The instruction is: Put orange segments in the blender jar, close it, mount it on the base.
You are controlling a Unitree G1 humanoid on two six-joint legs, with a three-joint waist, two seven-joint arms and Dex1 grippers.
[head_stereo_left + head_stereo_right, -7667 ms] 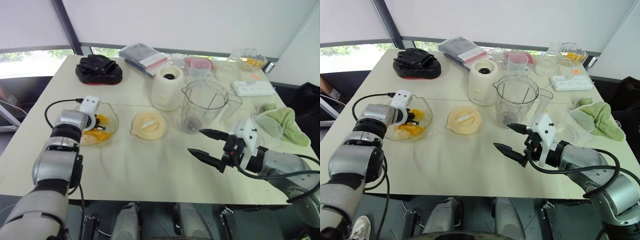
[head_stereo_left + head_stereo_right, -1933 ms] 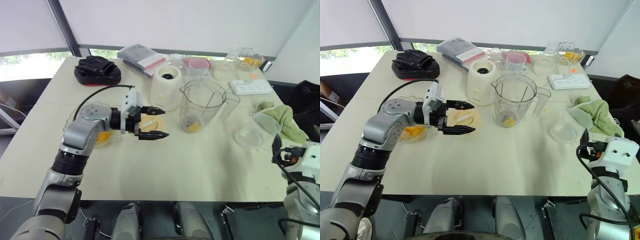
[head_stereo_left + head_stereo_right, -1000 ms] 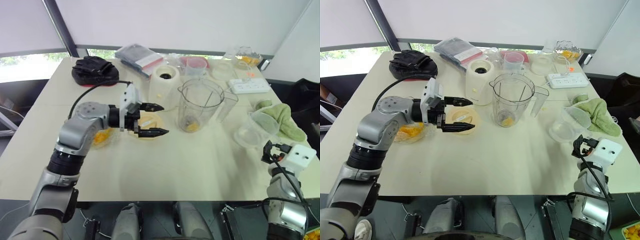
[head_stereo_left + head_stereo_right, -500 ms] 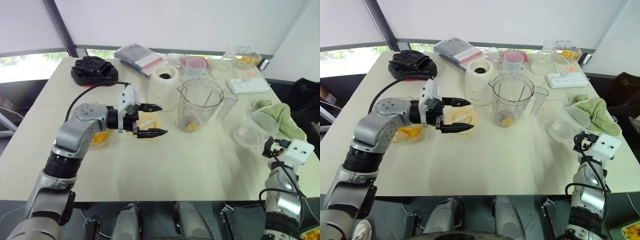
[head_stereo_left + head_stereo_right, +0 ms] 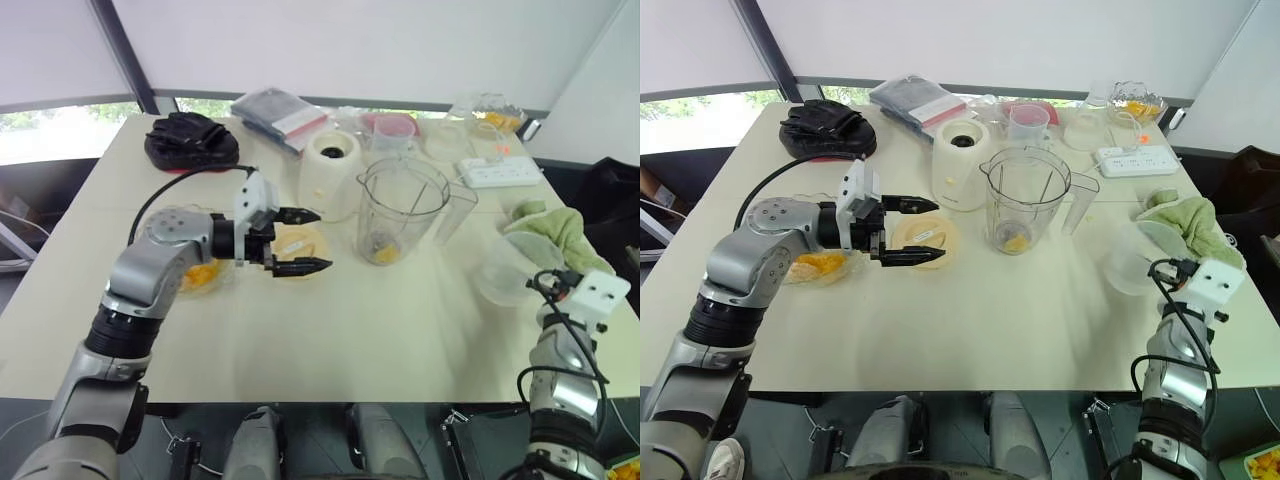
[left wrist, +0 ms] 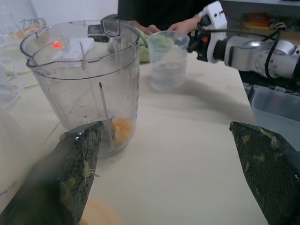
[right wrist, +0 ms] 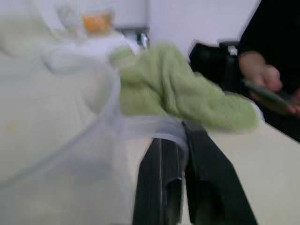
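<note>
A clear plastic blender jar [image 5: 1024, 202] stands upright near the middle of a cream table [image 5: 970, 320], just beside the cream-white base [image 5: 960, 165], which sits behind and to its left. The jar is tall, with a side handle, a pouring spout and a few orange segments [image 6: 121, 130] lying at its bottom. It looks light and rigid, though smooth and likely slippery; the handle or the rim seems the surest place to take hold. More segments sit in a shallow glass bowl [image 5: 820, 262] at the left, soft and easily crushed, so they would want a gentle pinch. A round cream lid [image 5: 924, 238] lies flat between bowl and jar.

The left gripper [image 5: 902, 232] hangs above the lid with its 2 black fingers spread wide and nothing between them. The right gripper [image 7: 180, 157], at the table's right edge, has its fingers pressed together on the thin rim of a clear plastic cup [image 5: 1130, 268], beside a green cloth [image 5: 1188, 224].
</note>
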